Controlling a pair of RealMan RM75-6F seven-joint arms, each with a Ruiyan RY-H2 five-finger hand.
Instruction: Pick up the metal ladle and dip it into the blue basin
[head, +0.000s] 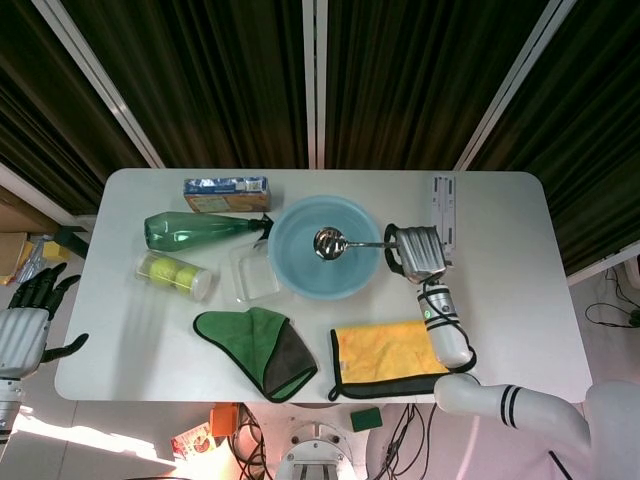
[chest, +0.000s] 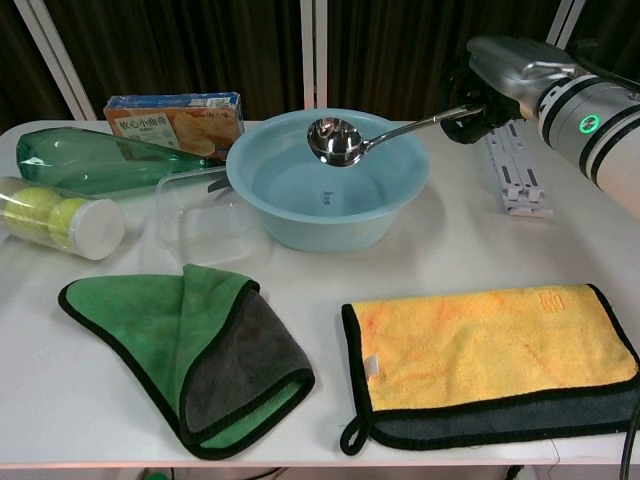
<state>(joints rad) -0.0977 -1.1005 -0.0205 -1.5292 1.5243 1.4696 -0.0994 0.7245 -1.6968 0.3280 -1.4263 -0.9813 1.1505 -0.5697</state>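
Note:
My right hand (head: 416, 251) (chest: 497, 84) grips the handle of the metal ladle (head: 328, 242) (chest: 336, 141). The ladle's shiny bowl hangs over the middle of the blue basin (head: 296, 279) (chest: 290, 228), at about rim height. The basin stands at the table's centre back and looks filled with clear water. My left hand (head: 28, 322) hangs off the table's left edge with fingers spread, holding nothing; the chest view does not show it.
A green bottle (head: 190, 229), a tube of tennis balls (head: 173, 274), a clear plastic box (chest: 203, 212) and a snack carton (chest: 175, 113) stand left of the basin. A green cloth (chest: 190, 350) and a yellow cloth (chest: 490, 345) lie in front. A white stand (chest: 510, 166) lies at right.

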